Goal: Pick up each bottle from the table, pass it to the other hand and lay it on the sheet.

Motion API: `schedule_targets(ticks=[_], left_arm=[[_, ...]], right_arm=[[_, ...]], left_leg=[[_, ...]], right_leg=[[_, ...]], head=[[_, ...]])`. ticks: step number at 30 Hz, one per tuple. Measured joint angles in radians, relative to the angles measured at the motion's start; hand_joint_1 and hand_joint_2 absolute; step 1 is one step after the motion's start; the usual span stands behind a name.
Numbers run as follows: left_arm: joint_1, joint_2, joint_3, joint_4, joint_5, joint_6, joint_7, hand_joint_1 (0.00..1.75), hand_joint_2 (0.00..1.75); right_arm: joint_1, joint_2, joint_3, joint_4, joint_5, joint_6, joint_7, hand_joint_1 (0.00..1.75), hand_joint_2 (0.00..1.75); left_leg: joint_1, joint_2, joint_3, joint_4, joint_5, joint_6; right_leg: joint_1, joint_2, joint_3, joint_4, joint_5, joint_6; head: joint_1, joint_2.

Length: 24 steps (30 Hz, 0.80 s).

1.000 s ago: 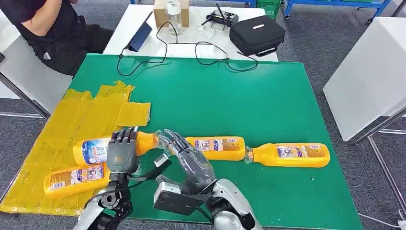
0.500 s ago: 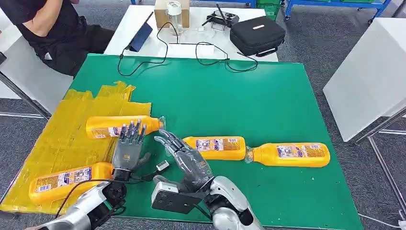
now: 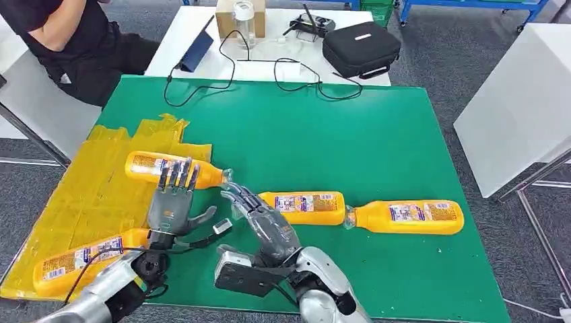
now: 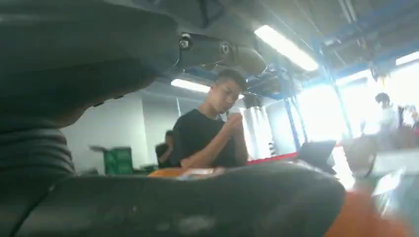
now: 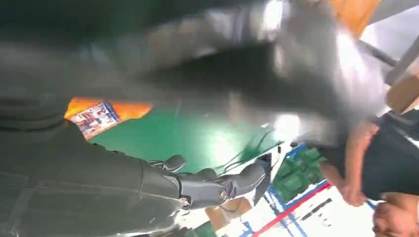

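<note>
On the yellow sheet (image 3: 87, 195) at the left side of the green table (image 3: 377, 148) lie two orange bottles on their sides. One bottle on the sheet (image 3: 161, 168) rests near the sheet's far edge, its clear neck reaching out over the green. The other bottle near the front corner (image 3: 74, 259) lies low on the sheet, close to the robot's left forearm.

The left hand (image 3: 172, 205) hovers just this side of the upper bottle, fingers spread and pointing away from the robot — it holds nothing, though its fingertips overlap the bottle's near edge from this angle and I cannot tell whether they touch. The right hand (image 3: 266, 229) sits beside it over the green, fingers stretched apart toward the upper bottle's neck, also released and empty.

Two more bottles wait on the bare green, end to end: the middle bottle (image 3: 306, 207) just beside the right hand, and the rightmost bottle (image 3: 411, 217) touching or nearly touching its base with the cap.

Beyond the green surface — on a white table (image 3: 202, 64) — there are a black case (image 3: 361, 48), a cardboard box (image 3: 229, 17), a clear jar (image 3: 244, 20) and black cables (image 3: 296, 84). A person in a black shirt (image 3: 67, 40) sits at the far left corner.
</note>
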<state>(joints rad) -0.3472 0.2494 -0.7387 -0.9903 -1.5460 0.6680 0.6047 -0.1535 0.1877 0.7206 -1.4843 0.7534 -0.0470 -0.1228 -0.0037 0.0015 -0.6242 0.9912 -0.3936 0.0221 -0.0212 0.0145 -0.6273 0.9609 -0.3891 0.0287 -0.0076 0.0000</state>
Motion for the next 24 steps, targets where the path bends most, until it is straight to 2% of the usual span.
schedule_targets(ticks=[2,4,5,6,7,10,12,16,24], left_arm=[[0.084,-0.093,0.147,-0.136,0.162,0.000,-0.246,0.00,0.00],[0.128,-0.220,0.386,-0.222,0.482,0.001,-0.727,0.00,0.00],[0.153,-0.263,0.484,-0.266,0.624,0.002,-0.962,0.00,0.00],[0.191,-0.297,0.590,-0.344,0.790,0.002,-1.230,0.00,0.00],[0.232,-0.318,0.657,-0.418,0.905,0.002,-1.322,0.00,0.00],[0.322,-0.345,0.728,-0.588,1.142,0.001,-1.304,0.00,0.00],[0.359,-0.345,0.697,-0.677,1.192,0.000,-1.296,0.00,0.00],[0.422,-0.318,0.646,-0.827,1.373,0.000,-1.296,0.00,0.00],[0.470,-0.252,0.540,-0.950,1.451,-0.004,-1.295,0.00,0.00]], right_arm=[[0.000,-0.005,-0.003,0.000,0.015,-0.015,0.021,0.00,1.75],[0.001,-0.012,-0.014,0.000,0.034,-0.026,0.040,0.00,1.75],[0.005,-0.014,-0.021,-0.003,0.044,-0.029,0.043,0.00,1.75],[0.014,-0.017,-0.035,-0.010,0.056,-0.035,0.050,0.00,1.75],[0.025,-0.021,-0.051,-0.014,0.067,-0.039,0.054,0.00,1.75],[0.052,-0.036,-0.101,-0.030,0.094,-0.051,0.059,0.00,1.75],[0.064,-0.044,-0.122,-0.039,0.108,-0.056,0.059,0.00,1.75],[0.108,-0.057,-0.169,-0.062,0.176,-0.085,0.100,0.00,1.75],[0.157,-0.084,-0.265,-0.075,0.257,-0.093,0.152,0.00,1.75]], left_leg=[[-0.002,0.000,-0.002,0.000,0.000,0.001],[-0.002,0.000,-0.006,0.000,0.001,0.002],[-0.002,0.003,-0.006,0.000,-0.001,0.002],[-0.004,0.013,-0.004,0.000,-0.004,0.001],[-0.005,0.017,0.000,0.000,-0.005,0.003],[-0.003,0.015,-0.001,0.000,-0.005,0.003],[-0.002,0.007,-0.002,0.000,-0.004,0.003],[-0.001,0.007,-0.002,0.000,-0.005,0.002],[-0.002,0.006,-0.003,0.000,-0.004,0.002]], right_leg=[[-0.002,0.000,-0.007,0.000,0.000,0.000],[-0.002,0.001,-0.003,0.000,0.001,0.000],[-0.003,0.002,-0.004,0.000,0.003,0.002],[-0.004,0.012,-0.004,-0.001,0.004,0.003],[-0.005,0.017,-0.004,-0.001,0.004,0.004],[-0.002,0.015,-0.004,-0.001,0.001,0.003],[-0.001,0.007,-0.003,-0.001,-0.001,0.004],[-0.001,0.006,-0.003,0.000,-0.001,0.004],[-0.002,0.006,-0.002,0.000,-0.001,0.004]], head=[[0.000,0.000],[0.006,0.000],[0.006,0.000],[0.003,0.000],[0.003,0.000],[0.003,0.000],[0.004,0.000],[0.003,0.000],[0.003,0.000]])
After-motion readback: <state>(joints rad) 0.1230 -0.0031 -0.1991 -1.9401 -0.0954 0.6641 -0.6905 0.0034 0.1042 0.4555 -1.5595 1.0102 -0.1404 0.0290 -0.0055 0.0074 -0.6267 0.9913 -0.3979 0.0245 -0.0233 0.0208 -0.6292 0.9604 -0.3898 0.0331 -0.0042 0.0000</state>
